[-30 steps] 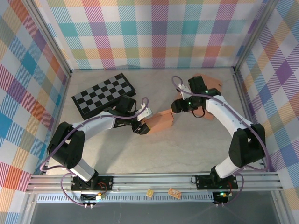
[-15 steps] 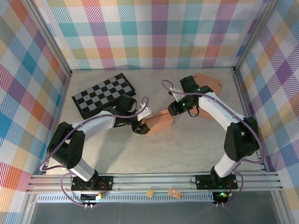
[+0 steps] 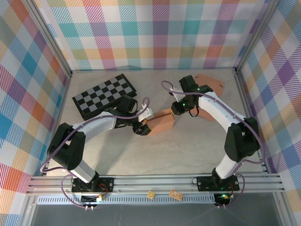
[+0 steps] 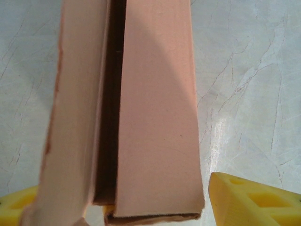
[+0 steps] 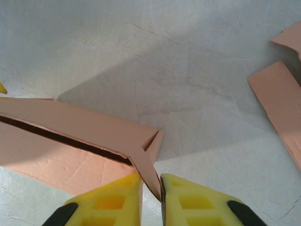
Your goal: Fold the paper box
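Observation:
The paper box (image 3: 162,123) is a salmon-pink cardboard sleeve lying mid-table, partly folded, with a dark slit along its top. My left gripper (image 3: 143,128) holds its left end. In the left wrist view the box (image 4: 155,117) runs up between the yellow fingers (image 4: 254,197), and a loose side panel covers the left finger. My right gripper (image 3: 178,109) is at the box's right end. In the right wrist view it (image 5: 151,188) is shut on a thin corner flap (image 5: 146,169) of the box (image 5: 84,127).
A black-and-grey checkerboard (image 3: 104,95) lies at the back left. More pink cardboard (image 3: 209,82) lies behind the right arm, and its panels (image 5: 277,99) show on the right of the right wrist view. Plaid walls enclose the table on three sides.
My right gripper has shifted slightly left onto the box's right end and closed on the corner flap. The left arm and the box's left end have stayed put.

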